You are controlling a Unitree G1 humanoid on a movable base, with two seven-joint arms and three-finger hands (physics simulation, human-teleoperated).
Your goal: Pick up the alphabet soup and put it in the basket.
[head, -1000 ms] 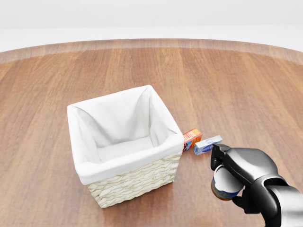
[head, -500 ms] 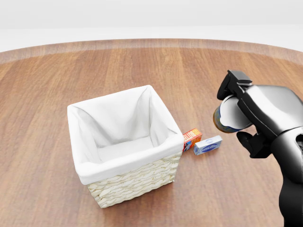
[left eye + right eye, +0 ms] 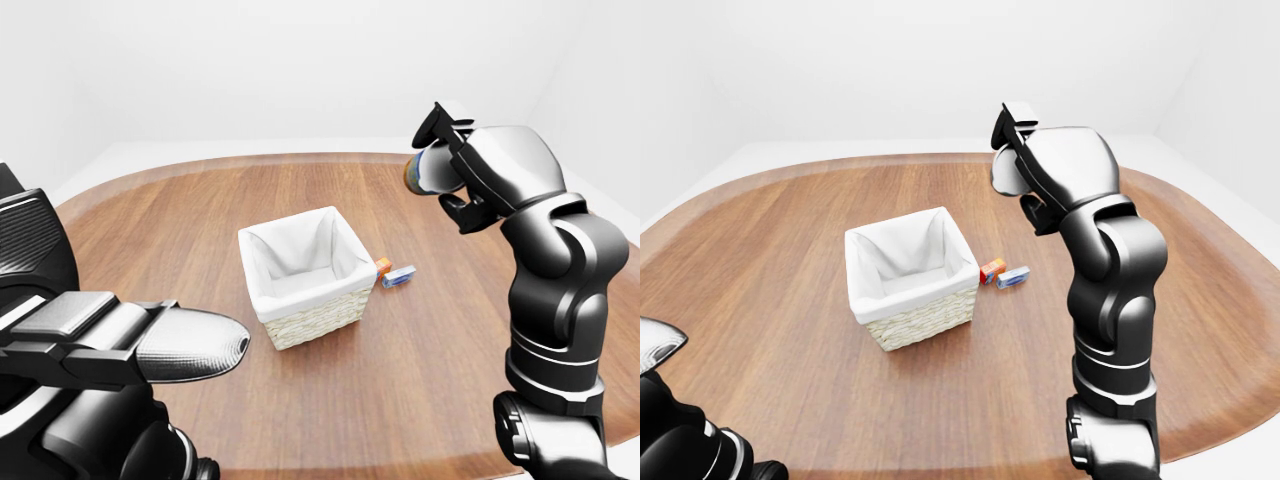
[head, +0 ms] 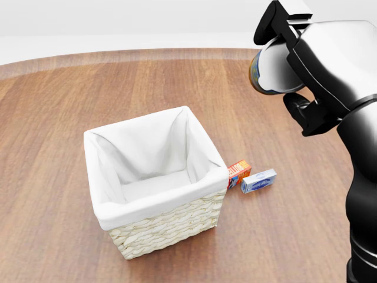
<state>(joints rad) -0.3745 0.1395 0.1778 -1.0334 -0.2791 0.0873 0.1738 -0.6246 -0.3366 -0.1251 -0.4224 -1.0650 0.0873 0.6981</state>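
Wicker, square and lined with white cloth, the basket [image 4: 154, 186] stands near the middle of the round wooden table [image 4: 70, 100]. High above the table, up and to the right of the basket in the head view, the black right hand [image 4: 294, 56] has its fingers closed round the alphabet soup can [image 4: 268, 73], which lies tilted on its side. Just right of the basket lie a small orange box [image 4: 238, 173] and a blue-and-white box [image 4: 258, 180]. The left hand [image 3: 150, 340] shows only in part; I cannot tell its grip.

Orange box [image 4: 238, 173] touching blue-white box [image 4: 258, 181], wooden table [image 4: 59, 118].
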